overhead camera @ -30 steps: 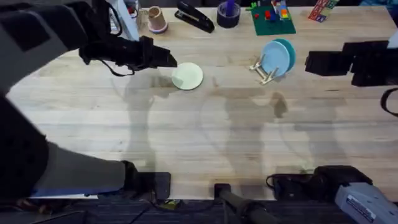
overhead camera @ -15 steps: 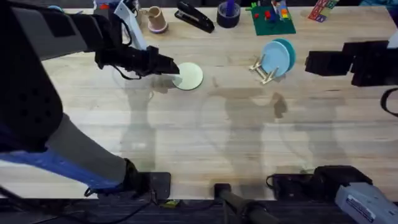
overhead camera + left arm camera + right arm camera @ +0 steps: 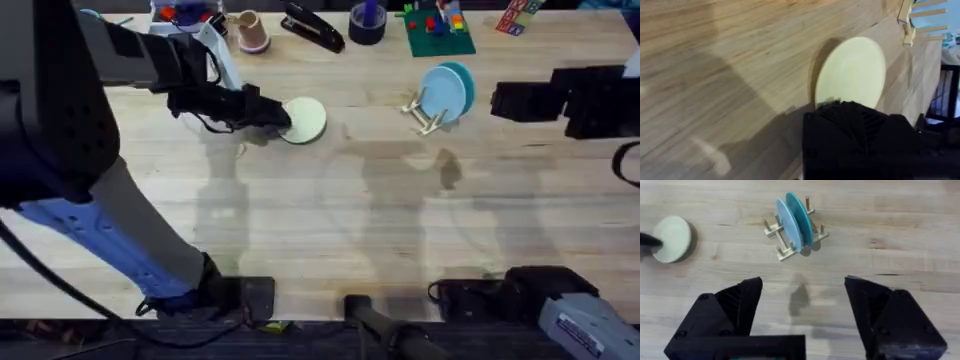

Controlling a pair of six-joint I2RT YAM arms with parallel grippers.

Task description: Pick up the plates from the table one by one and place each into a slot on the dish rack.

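Note:
A pale cream plate (image 3: 306,121) lies flat on the table (image 3: 330,220), left of centre toward the back. My left gripper (image 3: 277,114) is at the plate's left edge and overlaps its rim. The left wrist view has the cream plate (image 3: 852,72) just beyond the black gripper body. The dish rack (image 3: 425,113) stands to the right and holds a light blue plate (image 3: 443,95) and a teal plate (image 3: 463,82) upright. My right gripper (image 3: 802,305) hovers open to the right of the rack (image 3: 785,242), holding nothing. The cream plate (image 3: 672,237) lies farther off.
Along the back edge stand a paper cup (image 3: 251,30), a black stapler (image 3: 312,27), a dark tape roll (image 3: 367,22) and a green baseplate with bricks (image 3: 438,30). Bare wood stretches across the middle and front of the table.
My left gripper has moved down and now reaches the cream plate's left edge. The right arm, the rack and its plates have not moved.

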